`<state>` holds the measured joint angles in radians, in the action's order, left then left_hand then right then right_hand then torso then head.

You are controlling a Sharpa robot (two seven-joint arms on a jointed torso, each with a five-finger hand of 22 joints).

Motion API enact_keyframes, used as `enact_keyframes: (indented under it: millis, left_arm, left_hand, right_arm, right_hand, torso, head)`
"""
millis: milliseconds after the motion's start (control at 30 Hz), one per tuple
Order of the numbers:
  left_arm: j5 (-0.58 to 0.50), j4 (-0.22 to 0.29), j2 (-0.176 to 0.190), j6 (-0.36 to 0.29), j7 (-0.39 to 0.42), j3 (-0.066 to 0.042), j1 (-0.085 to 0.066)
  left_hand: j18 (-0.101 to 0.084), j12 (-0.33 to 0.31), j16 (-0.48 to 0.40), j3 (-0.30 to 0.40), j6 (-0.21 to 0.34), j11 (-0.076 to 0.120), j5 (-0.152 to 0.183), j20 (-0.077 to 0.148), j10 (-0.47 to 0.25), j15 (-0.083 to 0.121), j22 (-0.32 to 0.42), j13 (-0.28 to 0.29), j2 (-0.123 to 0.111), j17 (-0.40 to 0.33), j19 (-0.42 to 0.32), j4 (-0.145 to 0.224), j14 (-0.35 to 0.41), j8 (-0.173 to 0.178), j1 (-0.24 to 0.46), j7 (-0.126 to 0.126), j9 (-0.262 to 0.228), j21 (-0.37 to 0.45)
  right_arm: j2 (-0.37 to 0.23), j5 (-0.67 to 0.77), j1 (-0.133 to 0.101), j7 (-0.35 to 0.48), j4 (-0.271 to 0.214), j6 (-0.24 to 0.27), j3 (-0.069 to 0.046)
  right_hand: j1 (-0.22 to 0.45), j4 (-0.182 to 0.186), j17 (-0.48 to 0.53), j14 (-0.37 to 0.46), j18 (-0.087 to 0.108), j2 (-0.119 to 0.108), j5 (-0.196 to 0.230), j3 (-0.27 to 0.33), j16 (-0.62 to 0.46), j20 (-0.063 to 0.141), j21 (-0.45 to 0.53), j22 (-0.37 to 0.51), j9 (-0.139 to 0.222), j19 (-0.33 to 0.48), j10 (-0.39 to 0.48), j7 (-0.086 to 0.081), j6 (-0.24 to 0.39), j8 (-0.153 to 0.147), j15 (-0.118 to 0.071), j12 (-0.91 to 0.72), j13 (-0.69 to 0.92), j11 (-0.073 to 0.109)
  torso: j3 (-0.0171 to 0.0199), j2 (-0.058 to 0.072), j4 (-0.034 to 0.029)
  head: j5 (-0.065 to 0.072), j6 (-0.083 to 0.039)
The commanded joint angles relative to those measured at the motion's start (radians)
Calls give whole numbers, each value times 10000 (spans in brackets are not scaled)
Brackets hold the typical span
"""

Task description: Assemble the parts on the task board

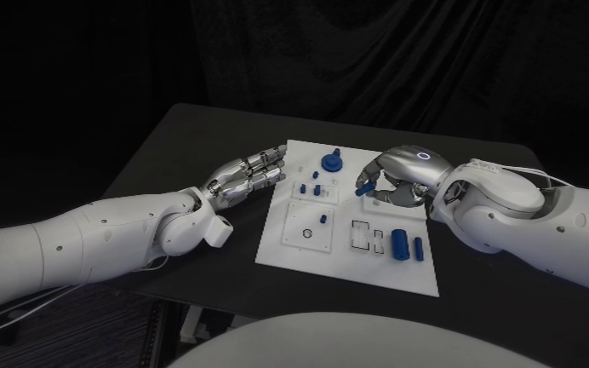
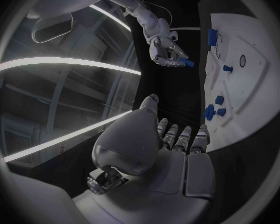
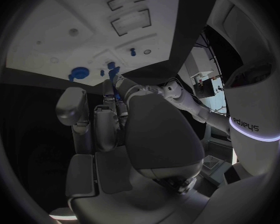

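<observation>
The right hand (image 1: 395,179) hung over the task board (image 1: 347,261), fingers curled round a small blue part (image 2: 187,63) pinched at their tips, so this looked like the carry step, part lifted and not yet seated. The left hand (image 1: 249,175) rested at the board's left edge, fingers loosely apart, holding nothing. Next, I'd judge, that part needed lining up over its socket and lowering squarely.

**Materials and finishes**

Task board (image 1: 350,257): white, matt, smooth, looks like plastic. Parts (image 1: 331,163): blue, smooth, plastic-looking, slight sheen. Surface (image 1: 184,142): black, matt, even. Left hand (image 1: 249,172) and right hand (image 1: 395,176): silver, metallic-looking, glossy highlights. Arm shells (image 1: 99,236): white, smooth, hard plastic, semi-gloss. Backdrop (image 1: 368,36): black cloth, folds visible.
</observation>
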<state>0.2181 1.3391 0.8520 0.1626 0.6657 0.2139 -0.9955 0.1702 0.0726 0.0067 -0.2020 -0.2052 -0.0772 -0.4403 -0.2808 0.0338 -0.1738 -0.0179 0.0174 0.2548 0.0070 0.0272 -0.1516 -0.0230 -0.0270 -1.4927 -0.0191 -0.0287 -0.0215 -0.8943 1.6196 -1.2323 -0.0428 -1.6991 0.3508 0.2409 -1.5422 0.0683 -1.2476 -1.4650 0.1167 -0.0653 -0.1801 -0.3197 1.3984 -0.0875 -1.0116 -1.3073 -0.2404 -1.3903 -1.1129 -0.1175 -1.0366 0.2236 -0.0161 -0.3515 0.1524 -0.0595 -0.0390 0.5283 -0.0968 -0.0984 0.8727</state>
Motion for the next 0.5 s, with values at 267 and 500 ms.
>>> enact_keyframes:
  millis: [267,500]
  left_arm:
    - [-64,85,93,-64,162,-10,18]
    - [-64,85,82,-259,319,-10,32]
  left_hand:
    - [-65,64,23,42,-13,-60,15,148,-5,-2,112,3,10,-10,-267,63,58,-34,64,77,-13,150]
    - [-201,103,-55,-1,-80,-152,7,813,16,503,29,10,-18,-61,-166,60,210,-44,98,129,-20,58]
  right_arm:
    - [862,1789,511,-204,-460,-647,44]
    - [1713,2128,909,-208,187,-820,43]
  right_hand:
    - [137,-71,5,-142,-143,-15,-90,-111,-33,11,54,-1285,-698,31,-14,-58,-116,35,-10,192,-25,15]
    - [165,-77,16,-141,-136,-50,-119,-118,-41,10,84,-1277,-723,42,-38,-61,-111,21,-10,240,-30,10]
  torso:
    - [-7,5,2]
    - [-1,16,26]
  head:
    - [-144,-1]
    - [-284,-1]
